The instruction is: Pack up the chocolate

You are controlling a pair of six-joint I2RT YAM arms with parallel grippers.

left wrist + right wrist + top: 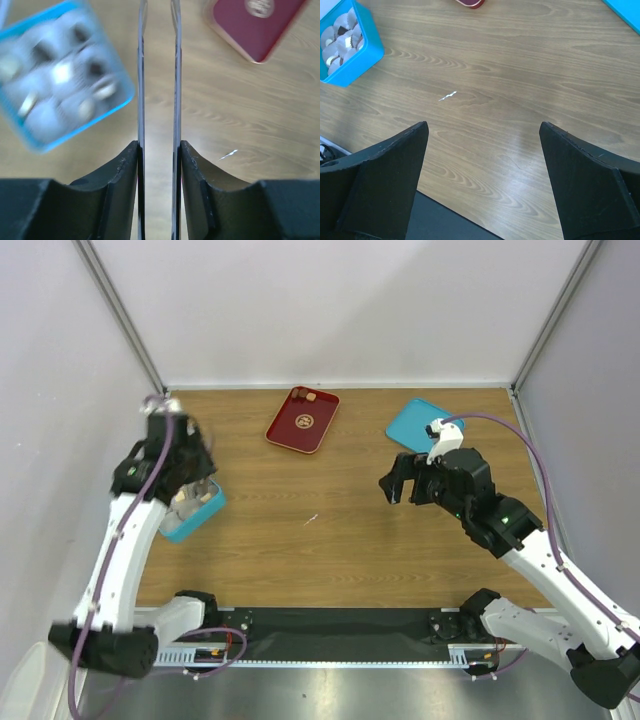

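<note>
— Spot the chocolate [305, 395]?
— Yes: on the top end of the red tray [300, 430], upper centre. More, badly blurred, in the teal box [200, 515] at left.
— Risks?
— Could nudge that box with the left tool [188, 480] hanging just above it, partly open, pinching nothing visible. Might crush or flick such small pieces. Leaves the right tool [403, 485] spread wide and empty, mid-right, above bare counter [330, 540].
— Hidden?
— Cannot see the left fingertips, cut off at the top edge. Cannot count the boxed pieces.
</note>
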